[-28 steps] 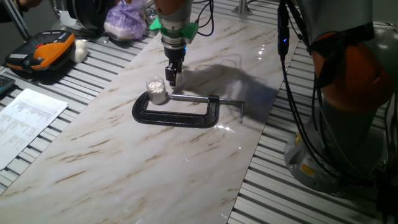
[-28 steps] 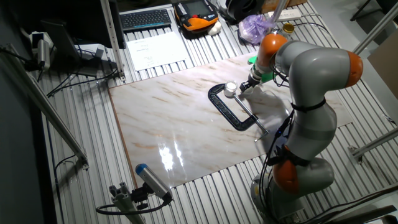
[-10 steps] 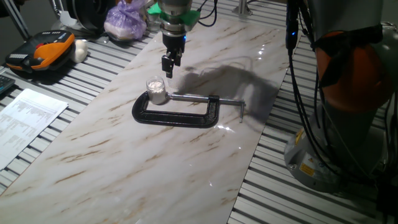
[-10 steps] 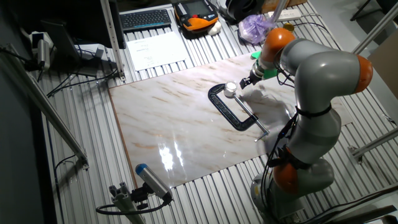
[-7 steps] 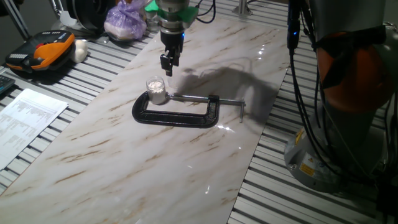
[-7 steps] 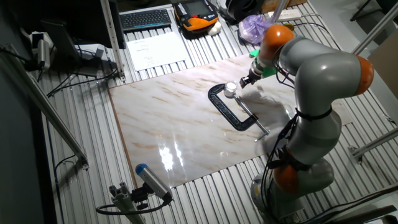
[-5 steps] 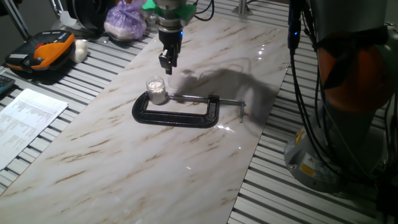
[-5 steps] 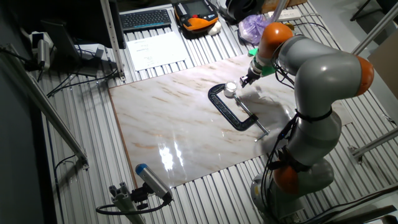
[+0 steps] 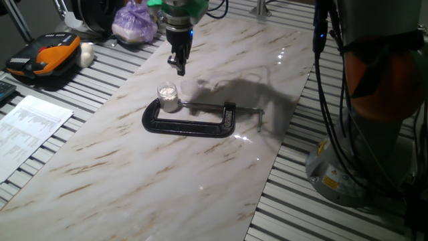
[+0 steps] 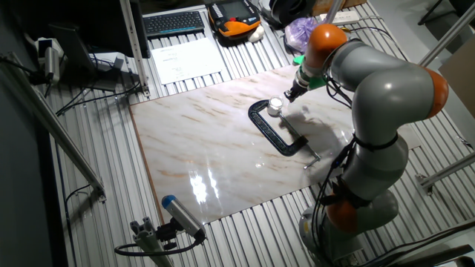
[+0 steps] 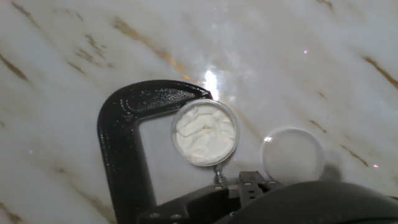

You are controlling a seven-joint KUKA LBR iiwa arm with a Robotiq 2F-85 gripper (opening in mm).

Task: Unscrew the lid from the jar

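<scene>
Since the earlier frames the end effector [image 9: 178, 65] has risen and drifted back-left, away from the small clear cylindrical jar [image 9: 168, 98]; whether its fingers are apart or together cannot be told. Gripped in the black metal C-clamp [image 9: 190, 120] on the marbled white worktop [image 9: 120, 167], the jar stands open, white contents showing. Its round translucent whitish plastic lid [image 11: 292, 155] lies flat just beside it.
</scene>
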